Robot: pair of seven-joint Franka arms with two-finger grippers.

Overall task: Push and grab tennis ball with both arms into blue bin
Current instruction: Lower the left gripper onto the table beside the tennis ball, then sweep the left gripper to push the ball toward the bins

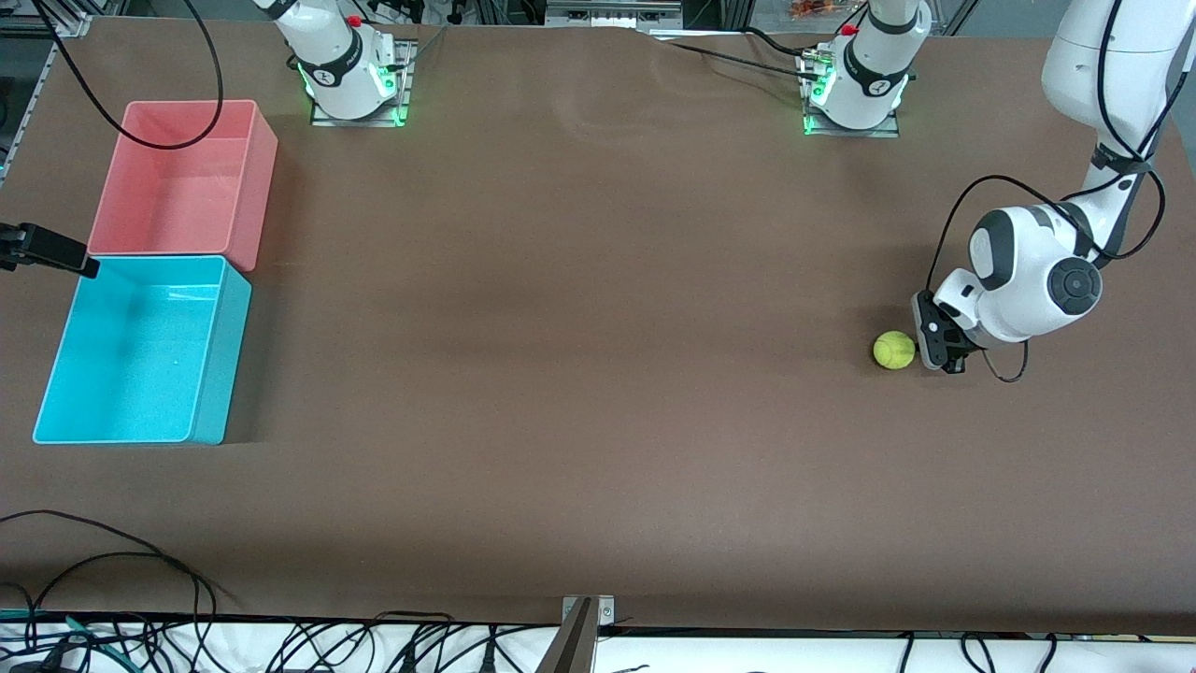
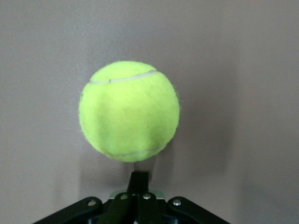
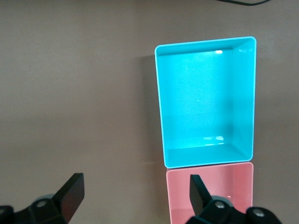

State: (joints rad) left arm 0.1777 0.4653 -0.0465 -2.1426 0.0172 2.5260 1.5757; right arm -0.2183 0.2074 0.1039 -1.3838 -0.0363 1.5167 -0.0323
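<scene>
The yellow-green tennis ball [image 1: 894,350] lies on the brown table toward the left arm's end. My left gripper [image 1: 936,351] is low beside it, shut with nothing held. In the left wrist view the ball [image 2: 129,111] sits just past the closed fingertips [image 2: 138,178], close to them or touching. The empty blue bin [image 1: 222,355] stands at the right arm's end of the table. In the right wrist view my right gripper [image 3: 135,183] hangs open and empty, high over the table beside the pink bin [image 3: 233,186], with the blue bin [image 3: 205,93] ahead of it.
A pink bin [image 1: 252,187] of the same size touches the blue bin, farther from the front camera. A wide stretch of bare table lies between the ball and the bins. Black cables run along the table's near edge [image 1: 187,598]. Both arm bases [image 1: 350,79] stand at the back.
</scene>
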